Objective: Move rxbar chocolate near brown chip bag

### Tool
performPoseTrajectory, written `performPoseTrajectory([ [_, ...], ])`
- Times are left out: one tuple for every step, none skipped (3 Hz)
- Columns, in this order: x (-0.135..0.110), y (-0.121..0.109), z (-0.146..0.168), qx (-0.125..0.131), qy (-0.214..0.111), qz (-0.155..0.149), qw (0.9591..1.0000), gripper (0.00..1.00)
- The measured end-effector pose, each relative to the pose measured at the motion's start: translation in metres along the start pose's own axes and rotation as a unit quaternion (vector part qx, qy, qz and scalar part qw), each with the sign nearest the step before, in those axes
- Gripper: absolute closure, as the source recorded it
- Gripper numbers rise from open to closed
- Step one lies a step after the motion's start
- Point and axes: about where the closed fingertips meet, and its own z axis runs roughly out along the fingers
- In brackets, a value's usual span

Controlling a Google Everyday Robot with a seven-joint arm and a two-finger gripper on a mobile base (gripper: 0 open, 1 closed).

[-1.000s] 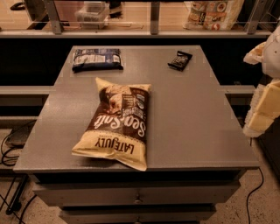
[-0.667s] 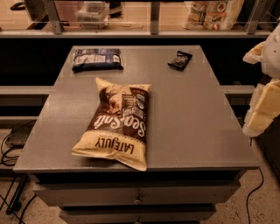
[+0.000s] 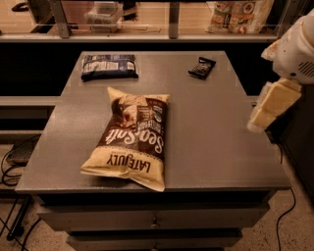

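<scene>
The rxbar chocolate [image 3: 201,67], a small flat black wrapper, lies at the far right of the grey table [image 3: 216,137]. The brown chip bag [image 3: 131,137], dark brown with cream-yellow ends and "Sea Salt" lettering, lies flat in the table's front middle. The two are well apart. My gripper [image 3: 271,105] hangs at the right edge of the view, beside the table's right side and nearer than the rxbar. It holds nothing that I can see.
A dark blue-black packet with white print [image 3: 108,65] lies at the table's far left. A shelf rail with bags [image 3: 240,14] runs behind the table. Cables [image 3: 10,166] lie on the floor at the left. Drawers [image 3: 154,223] sit under the table front.
</scene>
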Motion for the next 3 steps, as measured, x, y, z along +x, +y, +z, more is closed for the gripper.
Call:
performPoseTrajectory([
  [-0.006, -0.038, 0.023, 0.027, -0.027, 0.024, 0.9990, 0.00],
  [-0.006, -0.093, 0.053, 0.028, -0.076, 0.042, 0.9959, 0.00],
  [-0.006, -0.093, 0.053, 0.028, -0.076, 0.041, 0.9959, 0.00],
])
